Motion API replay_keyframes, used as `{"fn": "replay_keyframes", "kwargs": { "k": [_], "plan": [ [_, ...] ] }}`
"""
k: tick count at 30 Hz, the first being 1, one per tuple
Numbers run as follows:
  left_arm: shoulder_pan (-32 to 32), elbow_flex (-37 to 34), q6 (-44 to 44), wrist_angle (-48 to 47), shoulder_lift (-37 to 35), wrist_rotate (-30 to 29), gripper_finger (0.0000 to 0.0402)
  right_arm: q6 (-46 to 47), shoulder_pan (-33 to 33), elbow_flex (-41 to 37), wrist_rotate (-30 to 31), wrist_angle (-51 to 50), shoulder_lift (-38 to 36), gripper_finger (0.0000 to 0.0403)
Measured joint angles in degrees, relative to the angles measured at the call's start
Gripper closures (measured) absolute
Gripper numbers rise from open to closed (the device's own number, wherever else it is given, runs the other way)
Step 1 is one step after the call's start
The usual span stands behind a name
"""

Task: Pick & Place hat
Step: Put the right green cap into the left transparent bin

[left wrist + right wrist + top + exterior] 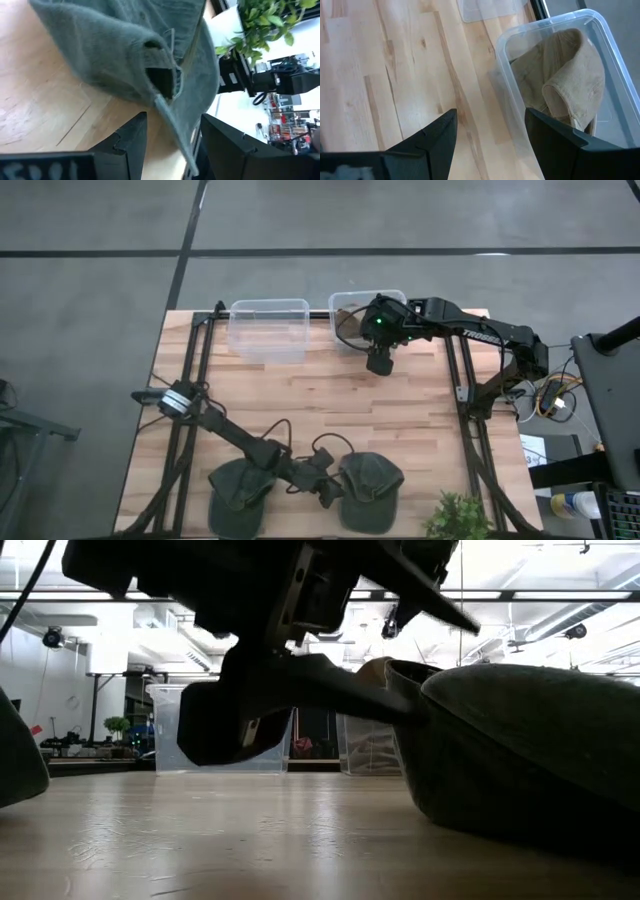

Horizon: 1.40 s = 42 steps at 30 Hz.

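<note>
A dark green hat [372,488] lies on the table near its near edge, and it fills the right of the low view [530,750]. My left gripper [328,492] is level at the hat's left side, open. In the left wrist view its fingers [172,145] stand on either side of the hat's brim edge [172,120]. A second green hat [235,492] lies to the left, under the left arm. My right gripper [378,363] is open above the table, beside the right clear bin [340,298], which holds a tan hat [560,80]. My left gripper has the green hat's brim edge [175,132] between its open fingers, coming level from the table's left. The hat lies on the table. I cannot tell whether either finger touches the brim.
An empty clear bin [268,330] stands left of the one with the tan hat, both at the far edge. A potted plant [458,518] sits at the near right corner. Bare wood lies between the bins and the green hats.
</note>
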Motion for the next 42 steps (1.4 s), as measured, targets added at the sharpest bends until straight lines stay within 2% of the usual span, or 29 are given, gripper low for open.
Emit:
{"fn": "replay_keyframes", "kwargs": {
  "k": [7,14,17,23,25,37,42],
  "plan": [
    [0.0,0.04,-1.97,-0.11,1.56,1.38,0.0223,-0.28,0.0,0.0,0.0,0.0,0.0,0.0177],
    [0.31,0.83,-0.42,0.15,2.05,2.51,0.023,-0.33,-0.02,0.0,0.02,0.02,0.0,0.0177],
    [0.77,0.83,0.37,0.02,2.05,3.29,0.0259,-0.31,-0.02,0.0,0.02,0.02,0.0,0.0177],
    [1.68,0.79,1.15,-1.74,2.24,4.98,0.0372,-0.31,-0.02,0.0,0.02,0.02,0.0,0.0177],
    [1.87,0.79,1.92,-1.3,2.24,5.3,0.0389,-0.28,-0.02,0.0,0.02,0.02,0.0,0.0177],
    [2.84,0.7,10.85,-3.36,-0.55,5.31,0.0397,-0.28,-0.02,0.0,0.02,0.04,0.0,0.0177],
    [3.95,0.7,16.78,-10.67,-4.72,0.44,0.0398,-0.68,-0.02,0.0,0.04,0.28,-0.24,0.0177]
  ]
}}
